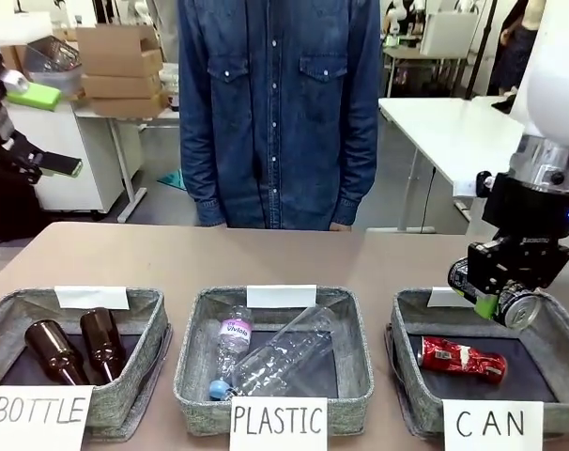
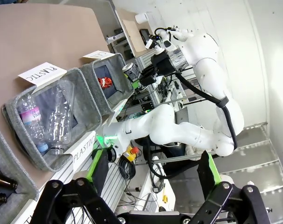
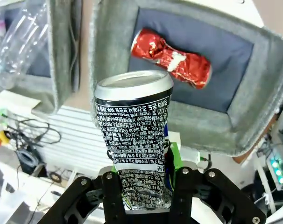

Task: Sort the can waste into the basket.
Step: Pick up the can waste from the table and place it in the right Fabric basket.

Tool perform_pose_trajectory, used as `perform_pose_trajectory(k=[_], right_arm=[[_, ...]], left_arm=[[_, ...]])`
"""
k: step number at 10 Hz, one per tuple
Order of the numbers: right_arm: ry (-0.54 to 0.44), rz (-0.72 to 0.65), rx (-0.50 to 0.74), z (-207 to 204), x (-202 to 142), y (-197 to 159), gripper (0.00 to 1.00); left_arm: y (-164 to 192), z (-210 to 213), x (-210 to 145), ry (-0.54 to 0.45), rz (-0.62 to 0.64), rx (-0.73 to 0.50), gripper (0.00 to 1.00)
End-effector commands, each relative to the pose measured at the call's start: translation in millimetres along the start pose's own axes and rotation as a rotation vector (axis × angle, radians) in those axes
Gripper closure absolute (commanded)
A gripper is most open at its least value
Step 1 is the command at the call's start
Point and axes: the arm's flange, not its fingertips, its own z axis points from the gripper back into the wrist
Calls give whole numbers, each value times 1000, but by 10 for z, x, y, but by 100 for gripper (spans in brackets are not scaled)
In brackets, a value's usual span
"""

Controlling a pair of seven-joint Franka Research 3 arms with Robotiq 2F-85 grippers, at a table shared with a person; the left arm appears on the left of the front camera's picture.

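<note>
My right gripper [image 1: 499,282] is shut on a dark can [image 1: 517,306] with a silver end, held tilted just above the far right rim of the grey CAN basket [image 1: 403,331]. In the right wrist view the can [image 3: 134,135] rises from between the fingers of that gripper [image 3: 141,189], with the basket [image 3: 253,126] beyond it. A dented red can [image 1: 463,360] [image 3: 172,58] lies on the basket's floor. My left gripper [image 1: 40,130] [image 2: 153,175] is open and holds nothing, raised well off the table at the far left.
The PLASTIC basket [image 1: 192,324] in the middle holds clear bottles. The BOTTLE basket [image 1: 153,310] on the left holds two brown glass bottles. A person in a denim shirt [image 1: 280,113] stands at the table's far side.
</note>
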Motion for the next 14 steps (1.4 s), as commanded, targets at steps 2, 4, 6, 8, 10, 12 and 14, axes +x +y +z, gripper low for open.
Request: perform_pose_trajectory(k=[2, 4, 6, 8, 10, 12, 14], right_arm=[[-15, 2, 7, -39, 7, -37, 100], [-77, -8, -3, -20, -17, -51, 2], [-112, -10, -5, -9, -20, -56, 0], [-248, -20, 15, 38, -34, -83, 0], [-257, -29, 29, 29, -46, -84, 0], [-283, -37, 82, 20, -17, -109, 0], [-549, 183, 424, 128, 22, -65, 0]], left_arm=[[-1, -5, 5, -9, -21, -24, 0], [-1, -5, 5, -9, -21, -24, 0], [-1, -5, 5, -9, -21, -24, 0], [-1, -5, 5, -9, -21, -24, 0], [-1, -5, 5, -9, -21, -24, 0], [-1, -5, 5, -9, -21, -24, 0], [-1, -5, 5, -9, -21, -24, 0]])
